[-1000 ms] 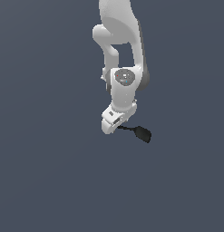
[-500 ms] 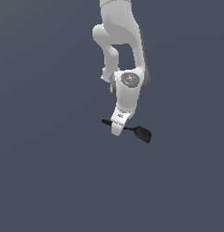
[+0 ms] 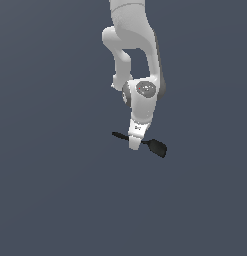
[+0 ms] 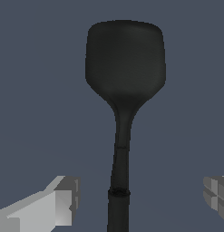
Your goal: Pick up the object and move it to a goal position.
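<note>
As I look through the wrist view, I see the two fingers of my end effector standing wide apart, one on each side of the spatula, and neither one touches its thin handle. The handle runs between them, and the wider squarish head lies farther away from the camera. In the exterior view, the end effector points down over the middle of the handle, with the white arm rising behind it. The spatula lies flat on the plain dark grey worktop, its head toward the exterior view's right.
</note>
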Robot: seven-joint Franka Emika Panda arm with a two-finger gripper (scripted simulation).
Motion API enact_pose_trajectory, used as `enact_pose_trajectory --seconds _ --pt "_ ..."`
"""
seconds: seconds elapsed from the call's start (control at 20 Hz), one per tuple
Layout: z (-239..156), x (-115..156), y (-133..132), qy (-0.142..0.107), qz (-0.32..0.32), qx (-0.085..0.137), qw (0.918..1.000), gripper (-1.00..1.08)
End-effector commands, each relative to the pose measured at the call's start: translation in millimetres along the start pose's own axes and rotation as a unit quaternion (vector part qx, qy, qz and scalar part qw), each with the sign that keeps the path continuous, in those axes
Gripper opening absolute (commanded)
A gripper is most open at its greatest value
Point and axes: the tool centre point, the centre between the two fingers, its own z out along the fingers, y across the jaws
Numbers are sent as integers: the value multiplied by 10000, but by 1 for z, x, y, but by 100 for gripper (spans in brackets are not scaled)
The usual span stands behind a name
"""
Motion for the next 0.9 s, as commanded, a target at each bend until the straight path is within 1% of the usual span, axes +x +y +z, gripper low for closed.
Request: enact_pose_trajectory --seconds 0.0,0.35,0.85 --pt "1 1 -2 3 -91 0 10000 100" --pt "6 1 -2 2 -84 1 10000 100" --pt "47 1 -3 2 -110 1 9999 100"
